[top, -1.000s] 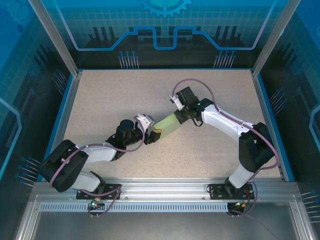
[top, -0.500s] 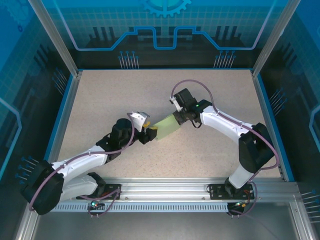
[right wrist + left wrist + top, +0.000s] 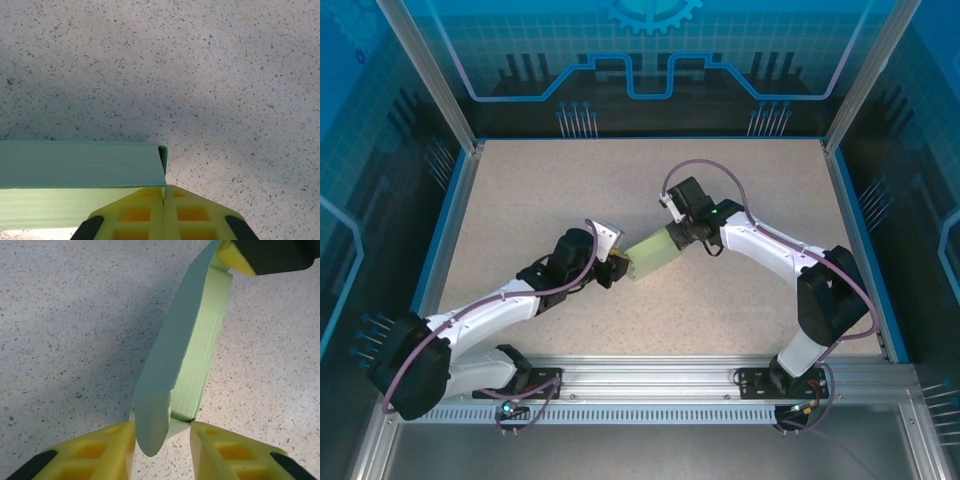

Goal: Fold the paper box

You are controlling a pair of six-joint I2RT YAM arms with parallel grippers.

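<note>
Left gripper (image 3: 162,437): jaws sit either side of the near end flap of the paper box (image 3: 192,360), and I can't tell if it's actually pinching. The box is over mid-table (image 3: 550,190), up in the air. The right gripper (image 3: 165,192) is clamped on the far end. If the left one squeezes off-crease, I reckon that thin card crumples or twists loose.

The paper box (image 3: 651,256), pale green card, is held in the air over mid-table (image 3: 550,190), a slim part-folded shell (rounded end flap loose).

Pale green paper box (image 3: 75,165) lower left, corner pinched by closed right gripper (image 3: 164,190); speckled table (image 3: 200,75) beyond
</note>
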